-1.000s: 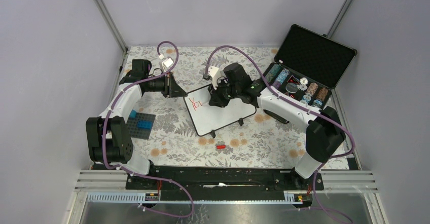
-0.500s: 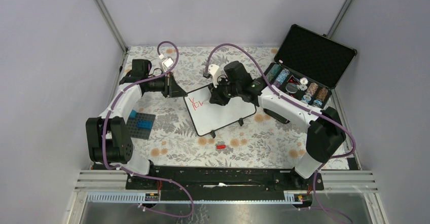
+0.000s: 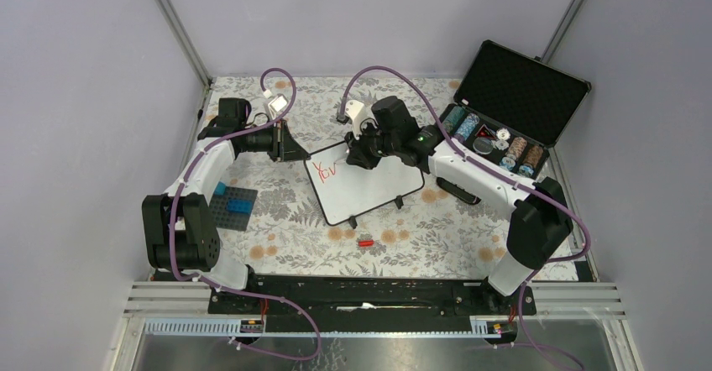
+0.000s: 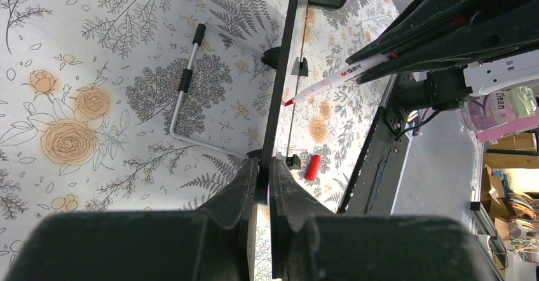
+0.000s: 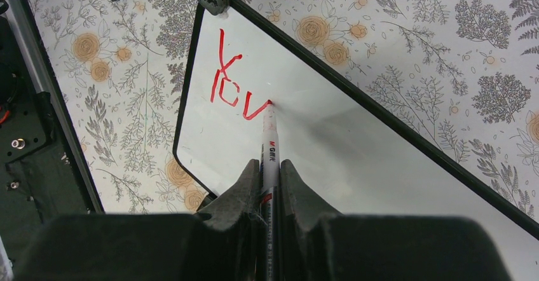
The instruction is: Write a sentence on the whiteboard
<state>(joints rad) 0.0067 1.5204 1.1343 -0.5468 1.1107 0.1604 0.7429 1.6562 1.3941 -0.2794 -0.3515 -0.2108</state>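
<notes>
The whiteboard (image 3: 374,190) lies tilted in the middle of the flowered table. My left gripper (image 4: 264,166) is shut on its far left corner, and I see the board edge-on (image 4: 280,77) in the left wrist view. My right gripper (image 5: 270,166) is shut on a white marker (image 5: 269,138) whose red tip touches the board (image 5: 368,166). The sentence (image 5: 234,85) is a few red letters near the board's left end, also visible from above as red writing (image 3: 321,169). The right gripper (image 3: 359,158) hovers just right of those letters.
An open black case (image 3: 514,94) with rows of chips stands at the back right. A dark baseplate with blue bricks (image 3: 234,206) lies at the left. The red marker cap (image 3: 365,242) lies in front of the board. A bent metal rod (image 4: 184,84) props up the board from behind.
The right gripper has moved a little toward the far side with the marker. One more red stroke has appeared at the end of the letters. The left arm has not moved.
</notes>
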